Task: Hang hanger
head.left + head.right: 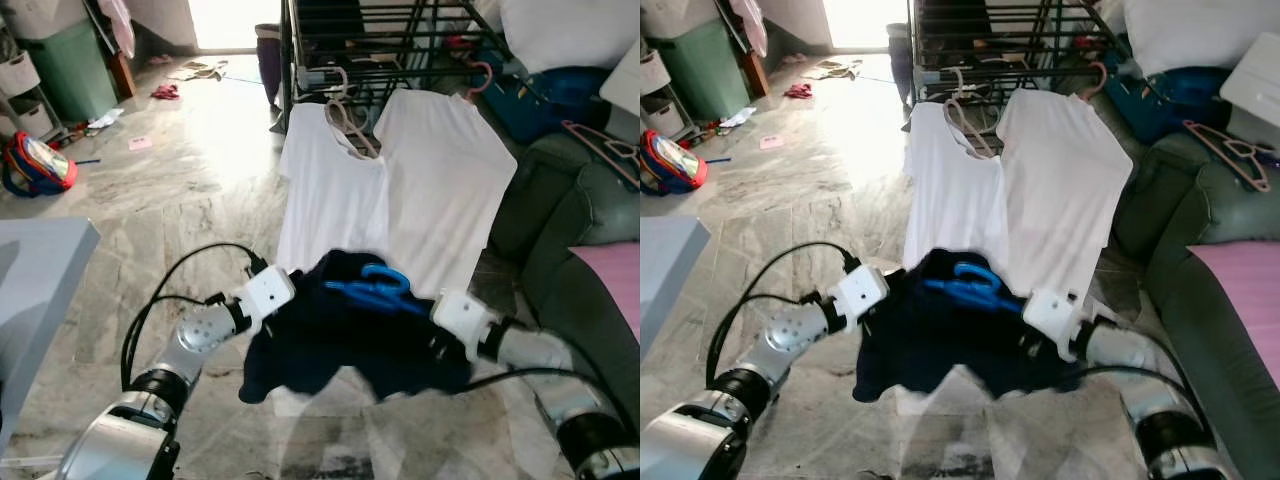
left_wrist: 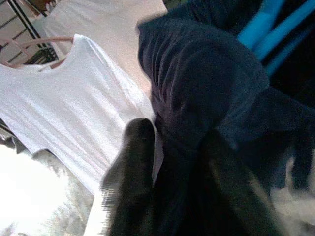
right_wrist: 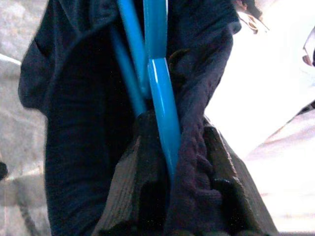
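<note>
One dark garment [image 1: 350, 340] is up in front, with one blue hanger [image 1: 375, 288] on it. Two white shirts hang off the rack [image 1: 360, 40]: one on the left [image 1: 325, 190], one on the right [image 1: 445, 180]. Two pale hangers carry them, one in the left shirt's neck [image 1: 345, 118] and one hook at the right shirt's top [image 1: 478, 80]. One more pink hanger [image 1: 605, 150] lies on the one green sofa [image 1: 560, 230]. Two grippers are in view, left [image 2: 172, 147] and right [image 3: 172, 162]. On the floor [image 1: 180, 190]: one green bin [image 1: 70, 65], one red and blue bag [image 1: 35, 165]
</note>
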### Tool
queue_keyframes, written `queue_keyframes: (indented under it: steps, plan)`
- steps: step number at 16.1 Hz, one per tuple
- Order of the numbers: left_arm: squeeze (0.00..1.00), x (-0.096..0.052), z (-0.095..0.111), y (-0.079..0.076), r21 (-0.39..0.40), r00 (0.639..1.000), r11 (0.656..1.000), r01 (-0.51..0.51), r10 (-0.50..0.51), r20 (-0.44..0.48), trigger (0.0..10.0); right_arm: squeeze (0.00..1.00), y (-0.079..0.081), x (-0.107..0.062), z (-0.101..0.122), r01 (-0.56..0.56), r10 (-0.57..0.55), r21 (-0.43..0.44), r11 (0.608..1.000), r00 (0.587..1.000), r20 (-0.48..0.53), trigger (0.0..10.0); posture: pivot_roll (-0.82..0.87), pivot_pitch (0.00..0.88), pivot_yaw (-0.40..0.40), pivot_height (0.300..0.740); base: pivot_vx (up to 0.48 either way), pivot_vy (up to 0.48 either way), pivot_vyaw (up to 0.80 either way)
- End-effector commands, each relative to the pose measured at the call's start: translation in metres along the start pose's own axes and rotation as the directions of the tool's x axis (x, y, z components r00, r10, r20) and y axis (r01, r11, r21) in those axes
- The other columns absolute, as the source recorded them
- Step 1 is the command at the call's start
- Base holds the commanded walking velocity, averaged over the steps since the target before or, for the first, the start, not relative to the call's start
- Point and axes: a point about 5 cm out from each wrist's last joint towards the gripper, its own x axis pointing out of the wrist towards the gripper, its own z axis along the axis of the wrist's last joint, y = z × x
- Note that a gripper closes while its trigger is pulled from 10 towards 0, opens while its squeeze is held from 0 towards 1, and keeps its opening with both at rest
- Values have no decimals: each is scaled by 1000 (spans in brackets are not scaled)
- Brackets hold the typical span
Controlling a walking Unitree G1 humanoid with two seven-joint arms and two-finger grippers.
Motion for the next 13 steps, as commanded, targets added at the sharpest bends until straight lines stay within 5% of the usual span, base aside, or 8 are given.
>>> queue_keyframes:
  steps: [1, 6, 12, 13]
  plan:
    - [1000, 5, 12, 11, -39, 993, 995, -92, 95, 64, 10000, 0, -4, 7, 15, -8, 10, -40, 999, 998, 60, 0, -58, 0, 0, 740, 0, 0, 0]
    - [1000, 10, 11, 11, -106, 986, 981, -160, 164, 37, 10000, 0, -2, 14, 18, 26, -25, -29, 999, 998, 57, 0, -50, 0, 0, 740, 0, 0, 0]
    - [1000, 13, 18, 6, -50, 991, 993, -104, 108, 83, 10000, 0, 4, 11, 5, 16, -16, -18, 1000, 1000, -15, 0, -62, 0, 0, 740, 0, 0, 0]
    - [1000, 12, 19, 8, 14, 992, 996, -93, 91, 87, 10000, 0, 6, 11, 4, 5, -5, -14, 1000, 1000, -20, 0, -61, 182, 84, 740, 0, 0, 0]
